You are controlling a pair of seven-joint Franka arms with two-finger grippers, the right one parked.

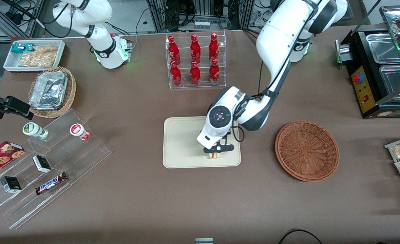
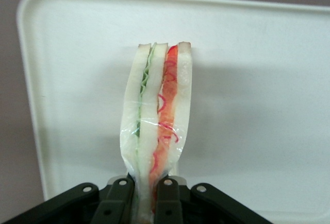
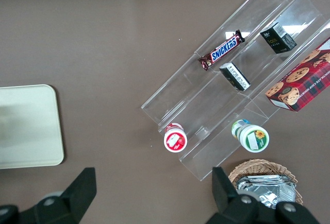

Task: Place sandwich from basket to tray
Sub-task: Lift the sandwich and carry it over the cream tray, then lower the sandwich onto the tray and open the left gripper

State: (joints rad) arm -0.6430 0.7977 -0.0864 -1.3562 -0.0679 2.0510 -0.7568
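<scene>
In my front camera, on the brown desk, I see the tray, cream-beige with rounded corners. My gripper hangs over the tray's edge closest to the camera, at the end toward the basket. Between its fingers I can make out the sandwich, a small pale piece with a red streak, just above the tray. That basket, reddish-brown wicker, sits on the desk well apart from the tray, toward the working arm's end. A clear rack of red bottles stands farther from the camera than the tray.

From the left wrist, I see the fingers clamped on the sandwich at its narrow end. It is wrapped in clear film: three slices of pale bread, a green frilly layer in one gap, a red layer in the other. It is held edge-on over the tray.

From the right wrist, I catch only two rounded corners of the tray on the desk.
</scene>
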